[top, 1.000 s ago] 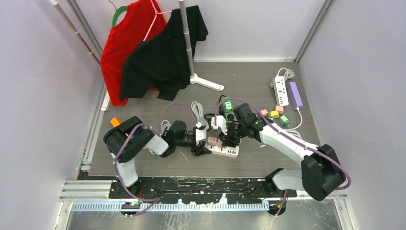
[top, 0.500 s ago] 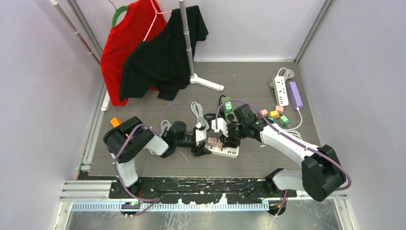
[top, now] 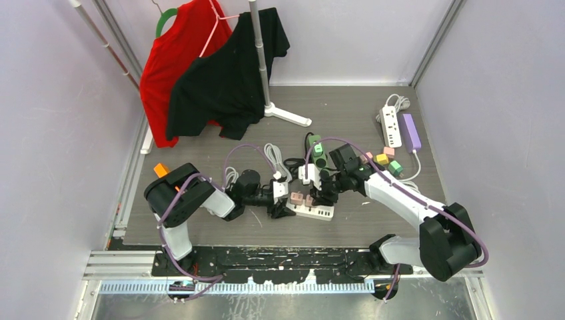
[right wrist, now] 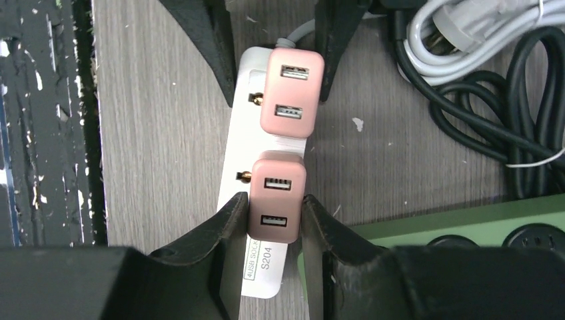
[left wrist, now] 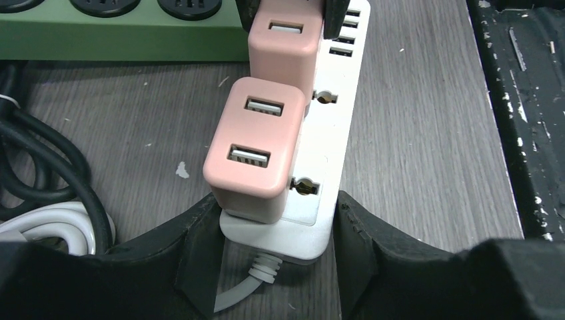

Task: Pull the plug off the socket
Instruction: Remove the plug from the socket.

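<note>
Shut tight, the right jaws gripped one pink plug (right wrist: 276, 200) by its two flat sides, a black finger (right wrist: 220, 240) pressed to each. That plug sat in the white power strip (right wrist: 246, 133), in the socket farther from the strip's cord. From the right wrist view it looked seated, with no gap I could make out between it and the strip. Taking it by the sides left its top clear and kept the fingers off the second pink plug (left wrist: 256, 147), which stood just beside it in the next socket.

At the cord end, the left jaws stood partly open around the strip. One finger (left wrist: 200, 253) lay against each long edge and the grey cord (left wrist: 256, 283) ran out between them. They appeared to be closed on the strip itself, not on either plug. My reading was that this hold was there to pin the strip to the worktop (left wrist: 426, 133), so a pull on the plug would not simply drag the whole strip upward.

A green power strip (right wrist: 466, 233) lay just beyond the gripped plug, with black cable (right wrist: 506, 127) and a white coil (right wrist: 466, 27) bundled off to one side. They left little room for a sideways move. A straight pull away from the socket face seemed the cleanest way out, and a tilt could have jammed the pins or knocked the neighbouring plug.
</note>
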Tool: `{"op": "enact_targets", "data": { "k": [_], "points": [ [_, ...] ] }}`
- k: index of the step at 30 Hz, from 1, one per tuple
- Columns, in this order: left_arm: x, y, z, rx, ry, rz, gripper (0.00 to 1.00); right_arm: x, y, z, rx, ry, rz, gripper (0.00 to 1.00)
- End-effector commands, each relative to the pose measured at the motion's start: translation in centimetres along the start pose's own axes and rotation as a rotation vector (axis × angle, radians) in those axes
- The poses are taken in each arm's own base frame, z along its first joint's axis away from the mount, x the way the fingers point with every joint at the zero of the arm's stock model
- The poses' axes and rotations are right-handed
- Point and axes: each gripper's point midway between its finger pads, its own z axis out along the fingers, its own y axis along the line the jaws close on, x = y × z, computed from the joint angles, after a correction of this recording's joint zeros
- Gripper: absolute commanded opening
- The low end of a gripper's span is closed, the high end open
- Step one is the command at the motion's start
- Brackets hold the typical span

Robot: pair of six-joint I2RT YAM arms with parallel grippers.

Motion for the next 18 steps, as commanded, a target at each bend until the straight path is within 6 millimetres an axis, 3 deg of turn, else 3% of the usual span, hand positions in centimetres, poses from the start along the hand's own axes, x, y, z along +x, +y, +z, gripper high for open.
{"op": "enact_targets", "data": {
  "k": [1,5,10,14,18],
  "points": [
    [0.1,0.1,-0.4,-0.011,0.003,-0.005,0.02,-0.8,3.5,0.3,-0.152,-0.038,-0.069,0.01],
    [0.0,0.2,-0.5,-0.018,0.004,-0.006,0.02,-2.1,1.8,1.3,-0.081,-0.060,0.017,0.01],
    [0.2,0.1,-0.6,-0.017,0.010,-0.005,0.02,-1.5,-1.2,-0.2,0.045,-0.029,0.054,0.01],
    [0.2,0.2,-0.6,-0.024,0.011,-0.002,0.01,0.0,-0.8,-1.3,0.035,0.012,0.004,0.01],
    [0.2,0.3,-0.6,-0.027,0.014,0.001,0.01,0.4,1.5,-1.4,-0.082,0.013,-0.050,0.01]
  ]
}}
